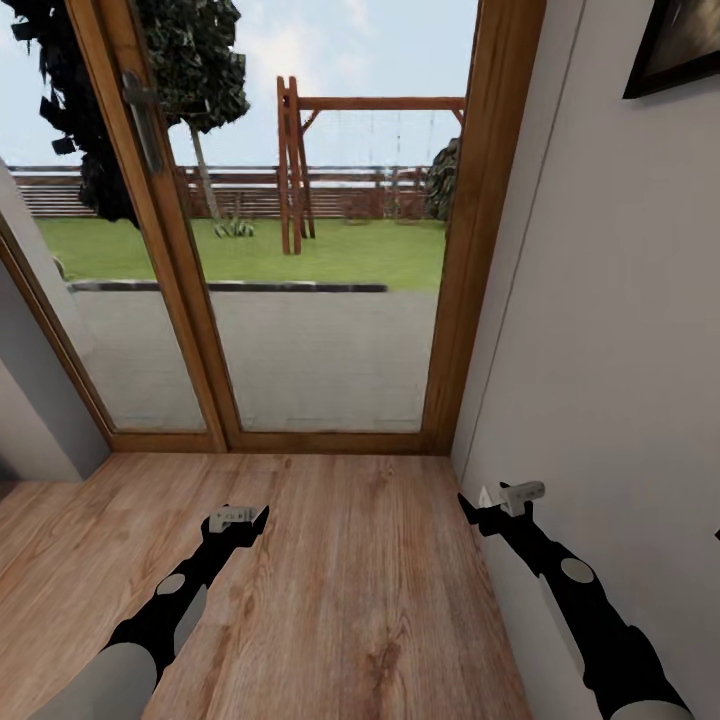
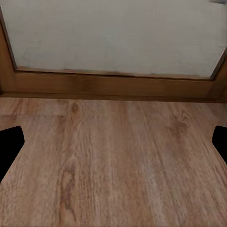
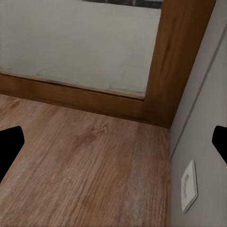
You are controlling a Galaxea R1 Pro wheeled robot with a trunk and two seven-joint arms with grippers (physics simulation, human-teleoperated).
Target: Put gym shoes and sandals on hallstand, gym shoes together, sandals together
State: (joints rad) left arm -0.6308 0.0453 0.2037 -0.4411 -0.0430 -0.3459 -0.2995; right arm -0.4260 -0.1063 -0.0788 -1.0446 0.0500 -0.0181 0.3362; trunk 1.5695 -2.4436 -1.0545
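The corridor floor (image 1: 350,560) is light brown wood-grain plank, bare in front of me. The gym shoes, the sandals and the hallstand are out of view. My left gripper (image 1: 245,515) hangs low over the planks at the left, open, with its dark fingertips (image 2: 10,146) far apart and nothing between them. My right gripper (image 1: 490,500) is close to the grey wall at the right, also open and empty, its fingertips (image 3: 9,146) at the frame's sides over the floor.
A glass door in a wooden frame (image 1: 330,440) closes the corridor ahead, with a garden behind it. A grey wall (image 1: 610,350) runs along the right, carrying a white wall plate (image 3: 188,187) near the floor. Another grey wall corner (image 1: 40,430) stands at the left.
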